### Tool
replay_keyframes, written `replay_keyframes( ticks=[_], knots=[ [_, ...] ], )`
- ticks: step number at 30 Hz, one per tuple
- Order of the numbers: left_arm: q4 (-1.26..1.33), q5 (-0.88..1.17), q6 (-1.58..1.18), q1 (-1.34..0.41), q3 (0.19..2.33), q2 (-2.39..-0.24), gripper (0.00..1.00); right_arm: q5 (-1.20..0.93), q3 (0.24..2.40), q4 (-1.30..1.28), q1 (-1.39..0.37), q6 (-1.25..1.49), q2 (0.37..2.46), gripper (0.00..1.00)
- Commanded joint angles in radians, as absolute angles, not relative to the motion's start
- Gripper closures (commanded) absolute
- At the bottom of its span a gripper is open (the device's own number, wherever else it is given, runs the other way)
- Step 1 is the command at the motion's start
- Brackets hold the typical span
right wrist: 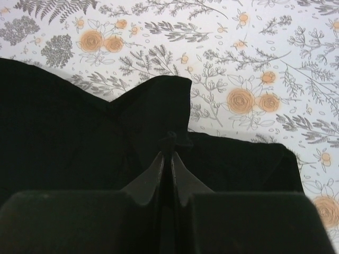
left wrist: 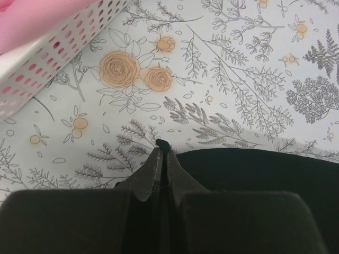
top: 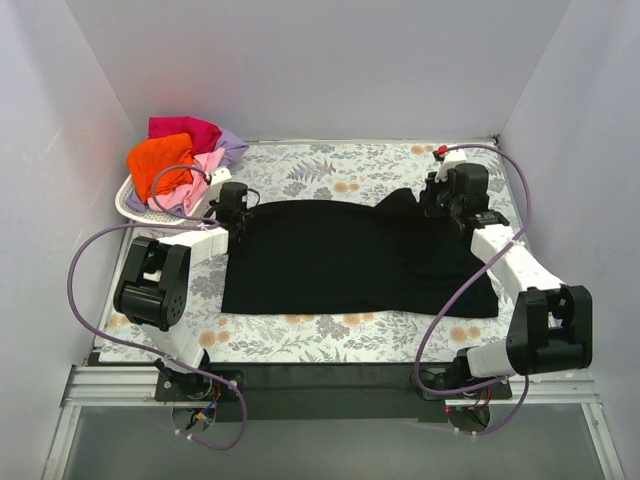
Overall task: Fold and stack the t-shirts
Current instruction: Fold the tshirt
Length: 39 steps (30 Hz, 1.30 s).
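Note:
A large black t-shirt (top: 350,260) lies spread across the flowered table. My left gripper (top: 238,222) is shut on its far left corner; in the left wrist view a nub of black cloth sticks out between the closed tips of that gripper (left wrist: 162,150), with the black t-shirt (left wrist: 265,174) stretching away to the right. My right gripper (top: 447,203) is shut on the shirt's far right part, beside a raised fold. In the right wrist view a pinch of black t-shirt (right wrist: 79,127) shows at the closed tips of the right gripper (right wrist: 170,142). Orange (top: 155,163), magenta-red (top: 185,130), pink (top: 200,175) and lavender (top: 232,145) t-shirts lie heaped in the basket.
A white lattice basket (top: 135,205) stands at the far left corner, close to my left gripper; its perforated wall (left wrist: 58,50) fills the upper left of the left wrist view. White walls close in the table on three sides. Purple cables loop from both arms.

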<state>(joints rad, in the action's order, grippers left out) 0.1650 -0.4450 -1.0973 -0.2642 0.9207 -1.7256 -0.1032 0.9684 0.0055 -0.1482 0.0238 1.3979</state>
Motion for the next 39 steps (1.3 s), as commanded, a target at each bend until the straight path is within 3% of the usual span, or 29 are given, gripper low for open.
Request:
replay_keyframes(
  ticks=[1, 24, 39],
  knots=[
    [0.167, -0.489, -1.091, -0.276, 0.89, -1.649, 1.0, -0.075, 0.931, 0.008, -0.152, 0.034, 1.332, 0.99],
    [0.064, -0.597, -1.077, -0.288, 0.776, -1.505, 1.0, 0.017, 0.801, -0.195, -0.153, 0.057, 1.062, 0.99],
    [0.011, -0.696, -1.084, -0.388, 0.729, -1.44, 1.0, 0.052, 0.709, -0.291, -0.16, 0.08, 0.896, 0.99]
  ],
)
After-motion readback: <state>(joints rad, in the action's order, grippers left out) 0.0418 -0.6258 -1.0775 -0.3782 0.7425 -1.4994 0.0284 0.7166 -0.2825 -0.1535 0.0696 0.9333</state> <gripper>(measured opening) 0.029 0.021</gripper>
